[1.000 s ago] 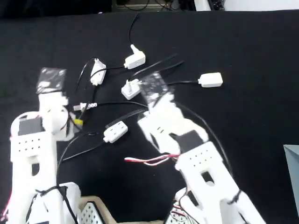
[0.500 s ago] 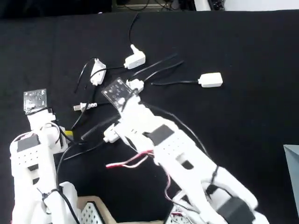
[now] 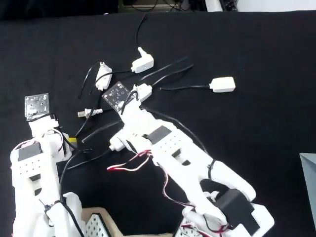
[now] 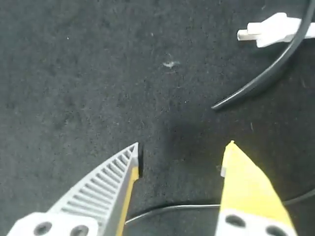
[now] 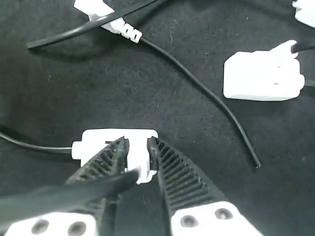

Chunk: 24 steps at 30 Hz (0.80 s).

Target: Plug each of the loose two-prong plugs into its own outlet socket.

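My right gripper is shut on a white plug with a black cable, holding it at a white outlet socket that lies on the black table. From above, that socket peeks out from under the right arm. My left gripper hangs open over bare cloth, low at the table's left. A small two-prong plug on a black cable lies beyond it, and from above that plug sits between the arms. A second white socket block lies close to the right gripper.
Farther back lie a white plug adapter, a white socket and another white socket out to the right, all on black cables. Loose cable crosses the middle. The table's right half is mostly bare black cloth.
The right arm swung left, came down over the near socket and is still shut on the plug. The left arm pulled back toward the left.
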Available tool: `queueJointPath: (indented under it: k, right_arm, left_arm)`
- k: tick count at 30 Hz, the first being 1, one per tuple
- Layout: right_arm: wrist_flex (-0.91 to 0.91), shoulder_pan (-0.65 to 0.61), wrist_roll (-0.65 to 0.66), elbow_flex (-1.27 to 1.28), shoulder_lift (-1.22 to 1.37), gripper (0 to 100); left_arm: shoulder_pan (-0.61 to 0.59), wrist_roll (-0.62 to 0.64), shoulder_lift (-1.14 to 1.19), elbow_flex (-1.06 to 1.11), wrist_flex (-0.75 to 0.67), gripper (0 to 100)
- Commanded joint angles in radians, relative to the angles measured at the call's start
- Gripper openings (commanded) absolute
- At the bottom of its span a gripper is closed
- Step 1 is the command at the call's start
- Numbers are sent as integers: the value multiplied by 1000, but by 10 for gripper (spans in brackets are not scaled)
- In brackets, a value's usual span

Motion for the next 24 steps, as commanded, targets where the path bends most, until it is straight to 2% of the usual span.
queueJointPath:
  k: [1,17,24]
  right_arm:
    - [-23,-8,5,-50,2,12]
    - [-57,-3,2,-15,4,12]
    - [-3,-3,-5,-22,4,12]
  left_arm:
    - [-5,11,-12,-2,-18,274]
    - [-5,11,-12,-1,-18,274]
    - [-5,11,-12,-1,-18,274]
